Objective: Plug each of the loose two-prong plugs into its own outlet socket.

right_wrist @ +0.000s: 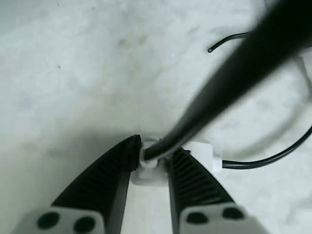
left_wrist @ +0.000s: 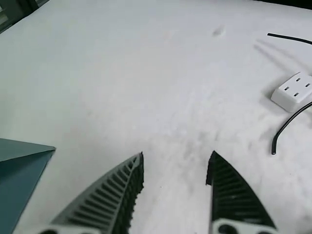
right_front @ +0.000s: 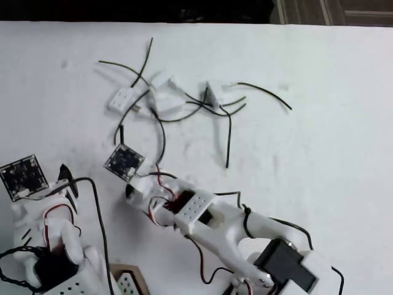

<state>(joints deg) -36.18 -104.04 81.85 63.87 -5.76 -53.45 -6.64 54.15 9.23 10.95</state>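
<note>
The left arm (right_front: 58, 246) sits folded at the near left, and its gripper (left_wrist: 175, 163) is angled down with the jaws parted. The right arm (right_front: 227, 224) stretches forward and to the left, its gripper (right_wrist: 152, 148) pinched tight around a white plug (right_wrist: 147, 175).

A white table (right_front: 331, 153) is spreading across most of the high view, with faint grey smudges showing on its surface. At twelve o'clock a dark strip (right_front: 135, 9) is running along the table's far edge, and a striped patch of floor (right_front: 331, 11) is showing at one o'clock. A tan-edged board (right_front: 132, 268) is poking in at seven o'clock. In the left wrist view, a teal, sharp-cornered shape (left_wrist: 19, 170) is standing out against the white surface.
</note>
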